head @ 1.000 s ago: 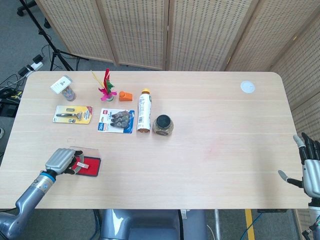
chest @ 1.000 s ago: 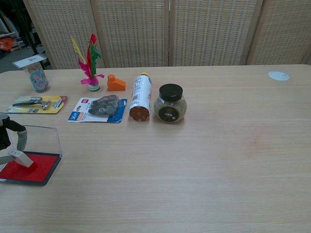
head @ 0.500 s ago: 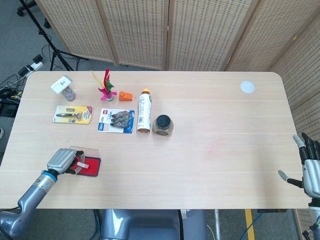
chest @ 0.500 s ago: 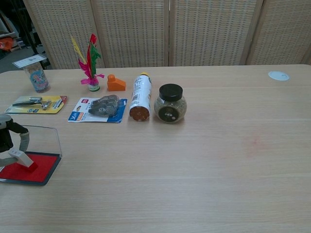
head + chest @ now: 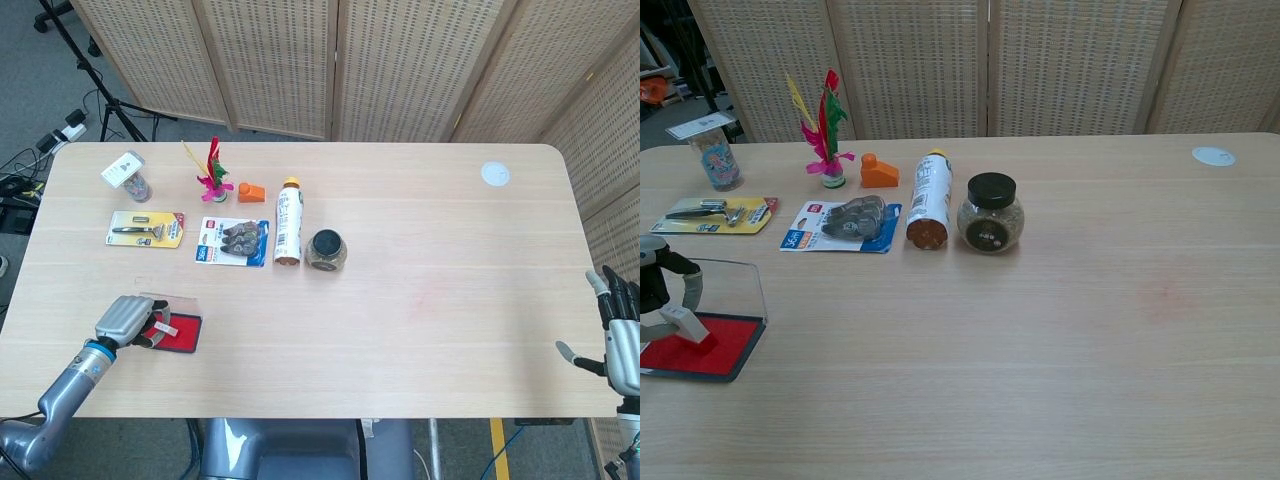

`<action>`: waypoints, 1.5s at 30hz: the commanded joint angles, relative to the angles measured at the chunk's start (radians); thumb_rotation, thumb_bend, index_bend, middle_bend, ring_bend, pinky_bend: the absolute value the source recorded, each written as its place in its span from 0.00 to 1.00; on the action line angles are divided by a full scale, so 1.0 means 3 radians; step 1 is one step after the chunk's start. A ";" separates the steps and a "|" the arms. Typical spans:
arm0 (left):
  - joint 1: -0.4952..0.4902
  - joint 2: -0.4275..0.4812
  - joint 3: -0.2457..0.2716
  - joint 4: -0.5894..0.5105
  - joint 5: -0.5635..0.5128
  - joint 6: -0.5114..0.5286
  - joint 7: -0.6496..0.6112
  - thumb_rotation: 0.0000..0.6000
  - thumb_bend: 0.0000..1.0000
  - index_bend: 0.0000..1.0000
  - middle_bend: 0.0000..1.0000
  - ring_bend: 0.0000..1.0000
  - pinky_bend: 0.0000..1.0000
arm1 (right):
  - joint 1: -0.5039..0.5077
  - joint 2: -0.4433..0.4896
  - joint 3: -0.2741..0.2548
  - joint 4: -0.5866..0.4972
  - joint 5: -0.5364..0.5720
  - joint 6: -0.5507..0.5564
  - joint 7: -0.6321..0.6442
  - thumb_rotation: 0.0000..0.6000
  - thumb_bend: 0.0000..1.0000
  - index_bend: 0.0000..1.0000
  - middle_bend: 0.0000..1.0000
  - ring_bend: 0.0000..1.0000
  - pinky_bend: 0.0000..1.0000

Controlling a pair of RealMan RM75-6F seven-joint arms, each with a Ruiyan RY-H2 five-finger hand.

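Note:
My left hand (image 5: 124, 319) is at the table's front left, fingers curled over the left edge of a flat red ink pad box (image 5: 181, 333) and gripping a small stamp on it. In the chest view the left hand (image 5: 658, 285) shows only at the left border, beside the red ink pad box (image 5: 702, 352) and its raised clear lid (image 5: 728, 288). The small white-and-red stamp is held on the pad between the fingers. My right hand (image 5: 621, 340) hangs past the table's right front edge, fingers spread, holding nothing; the chest view does not show it.
Along the back left stand a small labelled cup (image 5: 131, 176), a feather shuttlecock (image 5: 212, 172), an orange block (image 5: 251, 192), a razor pack (image 5: 146, 229), a blue blister pack (image 5: 233, 240), a lying bottle (image 5: 288, 222) and a black-lidded jar (image 5: 326, 250). A white disc (image 5: 494, 174) lies far right.
My left hand is still over the ink pad box. Everything else is where it was.

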 commanded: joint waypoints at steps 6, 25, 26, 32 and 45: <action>-0.0003 0.0007 -0.0006 -0.0006 -0.0016 -0.0010 -0.0018 1.00 0.37 0.64 1.00 0.98 0.96 | -0.0004 0.0008 0.0004 -0.0002 0.0002 0.0006 0.0017 1.00 0.00 0.00 0.00 0.00 0.00; 0.0145 0.0701 -0.0135 -0.0619 0.0293 0.0539 -0.0614 1.00 0.37 0.64 1.00 0.98 0.96 | -0.0005 0.0009 0.0001 -0.0002 -0.0001 0.0003 0.0022 1.00 0.00 0.00 0.00 0.00 0.00; 0.0147 0.0721 -0.0153 -0.0609 0.0274 0.0546 -0.0651 1.00 0.37 0.64 1.00 0.98 0.96 | -0.0004 0.0009 0.0000 -0.0002 0.0000 0.0002 0.0022 1.00 0.00 0.00 0.00 0.00 0.00; 0.0044 0.0825 -0.0314 -0.0328 -0.0169 0.0158 -0.0959 1.00 0.37 0.64 1.00 0.98 0.96 | 0.0001 0.0000 0.0002 0.0001 0.0013 -0.0010 0.0000 1.00 0.00 0.00 0.00 0.00 0.00; -0.0146 0.0664 -0.0409 0.0344 -0.0731 -0.0609 -0.1118 1.00 0.37 0.64 1.00 0.98 0.96 | 0.0021 -0.0023 -0.0007 0.0006 0.0027 -0.0056 -0.0043 1.00 0.00 0.00 0.00 0.00 0.00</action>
